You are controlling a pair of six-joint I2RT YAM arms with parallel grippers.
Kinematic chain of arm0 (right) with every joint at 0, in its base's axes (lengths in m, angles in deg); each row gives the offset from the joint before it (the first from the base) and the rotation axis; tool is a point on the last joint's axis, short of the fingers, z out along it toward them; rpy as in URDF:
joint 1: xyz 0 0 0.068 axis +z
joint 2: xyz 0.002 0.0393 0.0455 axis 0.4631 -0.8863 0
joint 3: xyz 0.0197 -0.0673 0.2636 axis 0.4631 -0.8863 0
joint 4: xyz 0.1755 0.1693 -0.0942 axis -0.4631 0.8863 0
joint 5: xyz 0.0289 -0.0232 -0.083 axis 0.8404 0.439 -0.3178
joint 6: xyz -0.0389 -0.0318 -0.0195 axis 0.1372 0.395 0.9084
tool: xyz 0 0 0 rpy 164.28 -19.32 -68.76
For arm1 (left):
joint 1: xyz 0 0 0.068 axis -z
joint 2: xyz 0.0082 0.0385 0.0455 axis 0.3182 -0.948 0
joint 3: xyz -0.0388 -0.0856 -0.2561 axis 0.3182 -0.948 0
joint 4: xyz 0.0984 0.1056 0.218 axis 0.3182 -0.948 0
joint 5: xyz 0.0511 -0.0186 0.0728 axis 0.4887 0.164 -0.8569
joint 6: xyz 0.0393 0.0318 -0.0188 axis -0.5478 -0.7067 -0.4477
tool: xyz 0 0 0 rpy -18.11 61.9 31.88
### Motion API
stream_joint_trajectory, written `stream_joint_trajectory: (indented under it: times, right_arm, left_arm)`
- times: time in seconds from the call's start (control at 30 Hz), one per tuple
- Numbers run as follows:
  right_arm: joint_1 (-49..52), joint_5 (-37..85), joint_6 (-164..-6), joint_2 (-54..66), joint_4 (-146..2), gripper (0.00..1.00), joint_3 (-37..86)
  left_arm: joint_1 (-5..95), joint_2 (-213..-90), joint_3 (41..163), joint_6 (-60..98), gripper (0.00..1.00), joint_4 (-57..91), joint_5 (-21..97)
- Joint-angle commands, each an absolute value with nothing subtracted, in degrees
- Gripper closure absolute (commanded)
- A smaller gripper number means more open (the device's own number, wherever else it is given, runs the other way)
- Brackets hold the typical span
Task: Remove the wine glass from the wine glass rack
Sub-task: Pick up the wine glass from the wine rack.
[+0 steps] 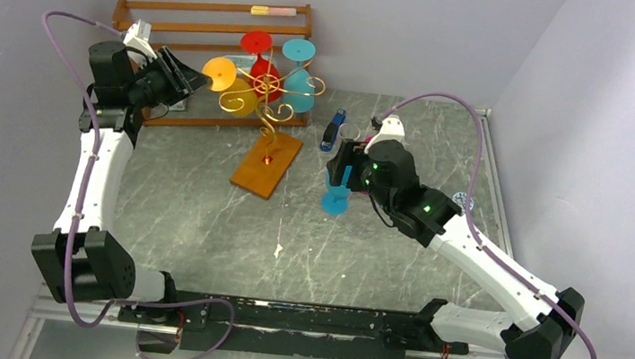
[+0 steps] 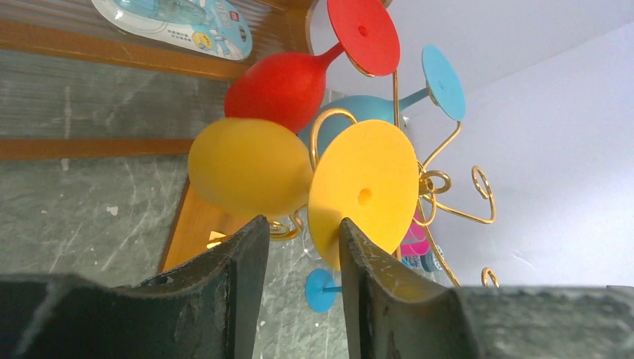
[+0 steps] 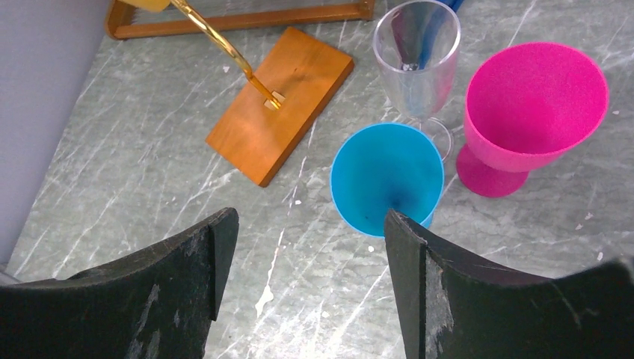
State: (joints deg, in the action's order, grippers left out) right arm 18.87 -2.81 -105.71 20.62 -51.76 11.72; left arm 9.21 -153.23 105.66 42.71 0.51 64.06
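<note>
**A:** L side status?

**B:** I've got the left gripper [image 2: 301,232] spread and empty. It's lined up w/ the yellow plastic wine glass [image 2: 249,166] hanging on the left of the gold wire scroll rack w/ flat orange-brown wooden base [image 1: 256,172]. Spread so the fingers can straddle the edge of the foot, I reckon.

**A:** R side?

**B:** Right gripper [image 3: 303,232] is also spread, holding nothing. It hovers right of the rack, over a blue plastic glass [image 3: 387,179] standing on the grey marbled bench [image 3: 112,149]. Prob kept clear of L's reach.

**A:** Blind spots?

**B:** Stem's hidden betw. bowl & foot. Can't tell which hook holds it, or if a finger touches the foot.
</note>
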Motion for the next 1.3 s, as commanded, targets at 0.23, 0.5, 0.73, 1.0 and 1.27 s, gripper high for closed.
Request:
stream_joint_trajectory:
  times: [0.23,0.5,0.73,1.0,1.27]
  right_arm:
    - [18.6,-3.0,-106.9,21.2,-52.4,0.24,9.7]
    - [18.6,-2.1,-107.4,20.5,-52.4,0.24,10.3]
    - [18.6,-1.6,-107.7,20.4,-52.4,0.24,10.2]
    - [18.6,-0.7,-108.3,19.4,-52.3,0.24,10.6]
    - [18.6,0.8,-108.9,18.0,-51.2,0.24,11.5]
  left_arm:
    - [7.2,-152.6,103.8,43.7,0.64,2.2,68.2]
    - [6.7,-152.4,103.7,44.6,0.62,2.8,69.2]
    - [6.5,-152.7,102.4,48.8,0.56,6.6,71.7]
    - [6.4,-152.7,101.9,51.2,0.57,9.2,71.9]
    - [6.4,-152.6,103.5,51.8,0.64,7.0,67.7]
